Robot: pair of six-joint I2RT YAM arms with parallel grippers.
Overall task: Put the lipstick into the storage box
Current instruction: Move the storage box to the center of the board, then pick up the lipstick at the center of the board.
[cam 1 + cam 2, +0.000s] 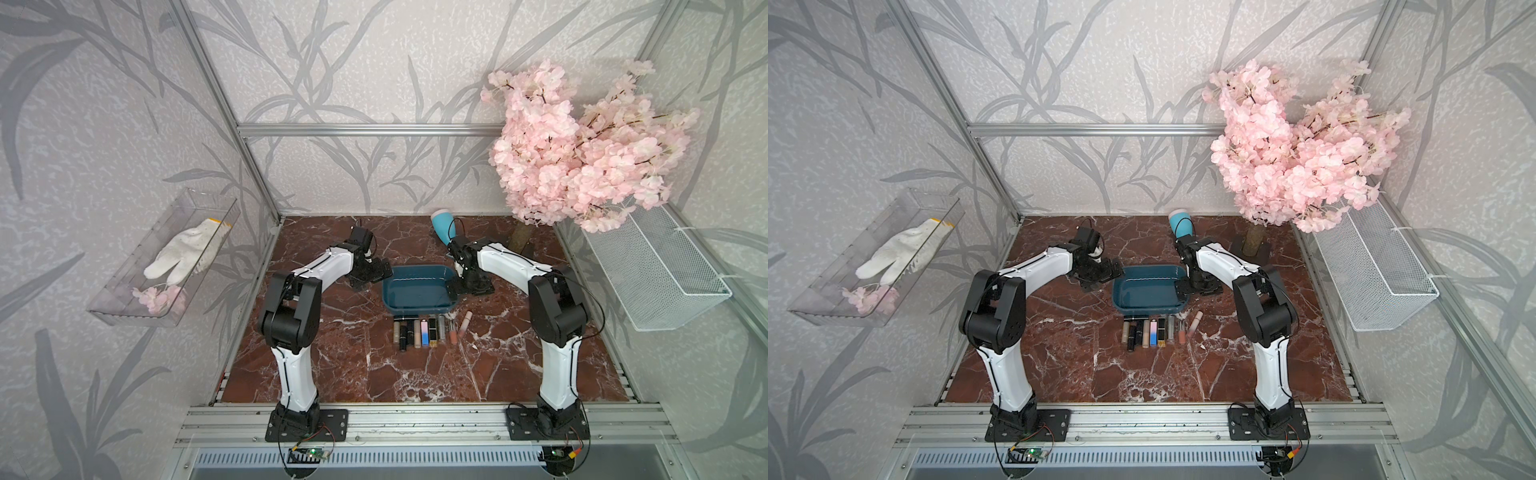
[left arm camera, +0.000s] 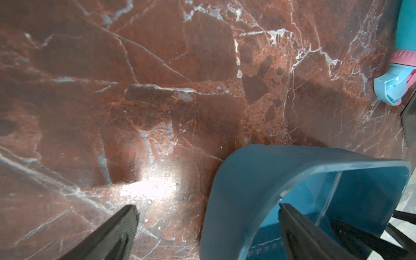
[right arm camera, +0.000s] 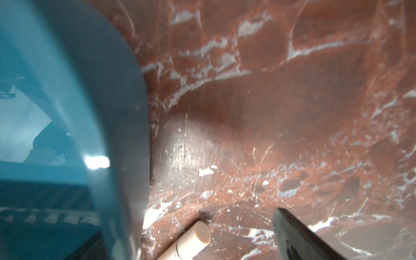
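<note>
The dark teal storage box point(image 1: 419, 309) point(image 1: 1148, 308) sits mid-table, and no lipstick shows inside it. Just in front of it, several lipsticks point(image 1: 422, 332) point(image 1: 1152, 332) lie in a row. One beige-pink lipstick point(image 1: 464, 322) point(image 1: 1195, 323) point(image 3: 193, 238) lies apart near the box's right front corner. My left gripper point(image 1: 384, 274) point(image 1: 1115, 272) point(image 2: 207, 216) is open. It straddles the box's left wall point(image 2: 236, 191), one finger inside and one outside. My right gripper point(image 1: 459, 286) point(image 1: 1183, 286) point(image 3: 188, 222) is open astride the right wall point(image 3: 126, 135). Neither holds anything.
A blue spray bottle point(image 1: 442, 226) point(image 1: 1179, 224) point(image 2: 403, 45) lies behind the box. A pink blossom tree point(image 1: 582, 145) stands at the back right. A white wire basket point(image 1: 656, 270) hangs on the right wall. On the left wall a clear tray point(image 1: 124, 309) holds a glove.
</note>
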